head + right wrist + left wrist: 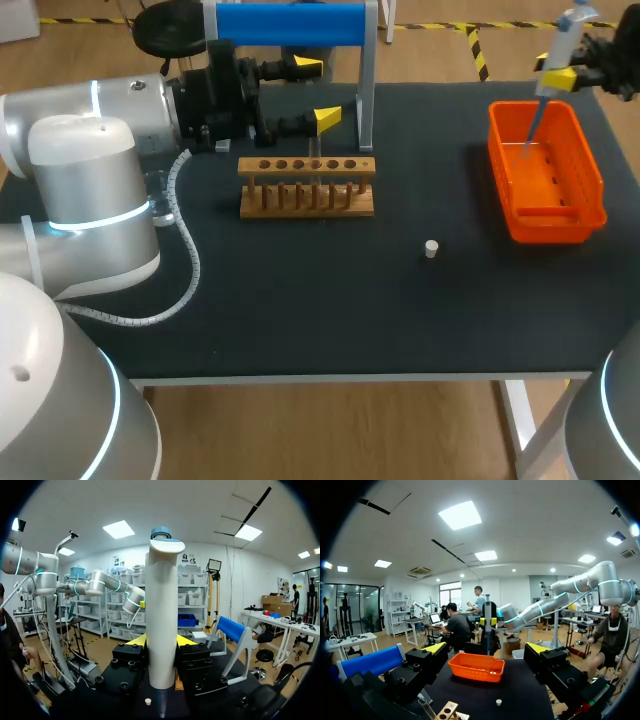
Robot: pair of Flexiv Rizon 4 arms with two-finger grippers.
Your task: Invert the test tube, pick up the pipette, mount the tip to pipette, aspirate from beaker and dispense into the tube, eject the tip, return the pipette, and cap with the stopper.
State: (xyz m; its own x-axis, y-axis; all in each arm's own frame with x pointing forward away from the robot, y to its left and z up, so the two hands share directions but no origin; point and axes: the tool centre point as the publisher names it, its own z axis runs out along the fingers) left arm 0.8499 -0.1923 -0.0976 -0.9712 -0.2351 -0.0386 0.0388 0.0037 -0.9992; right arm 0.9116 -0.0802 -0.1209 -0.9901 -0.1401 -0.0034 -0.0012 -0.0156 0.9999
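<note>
Orange basket [545, 185] below our right jaws, with the pipette [562, 45] clamped between them.
Black table [300, 310] holds everything. We see the basket directly under the right jaws, and far ahead of the left ones. The wooden rack [307, 190] with its row of holes sits just below the left gripper [318, 93], whose jaws stand wide apart. Our right gripper [161, 645] presses both fingers on the white pipette from two sides. It stands upright between them, its thin lower end pointing down into the basket. One small white stopper [431, 248] lies on the table, well apart from both pairs of jaws, between rack and basket.
</note>
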